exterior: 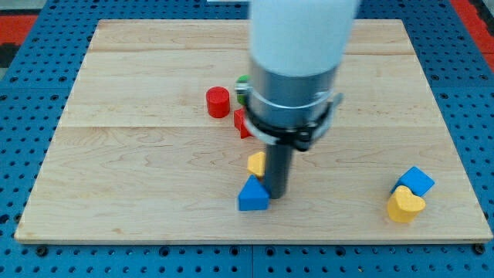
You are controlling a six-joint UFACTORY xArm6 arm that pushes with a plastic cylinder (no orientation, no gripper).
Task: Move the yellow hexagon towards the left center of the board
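- Blue pegboard surrounds a pale wooden board (139, 147), which fills most of the camera view; no container stands on it, only loose blocks.
- Taking the dark rod as landmark: my tip (277, 194) meets the board just right of the blue triangular block (252, 195), so close that I cannot tell whether they touch.
- yellow hexagon (256, 163) sits at the rod's left side, just above the blue triangular block, near the board's middle and toward the view's bottom; its right part is hidden behind the rod, so its shape is only partly readable.
- Up and left of the rod stands a red cylinder (218, 102); between it and the rod a red block (242, 123) is largely covered by the arm's collar, shape unclear.
- green block (242, 80) shows only as a sliver at the arm's left edge, above the red block.
- Far to the rod's right, near the board's lower right corner, a blue cube (416, 181) touches a yellow heart-shaped block (404, 205) below it.
- The arm carries a bare rod, with no jaws to spread or close; its white upper body is cut off by the view's top.
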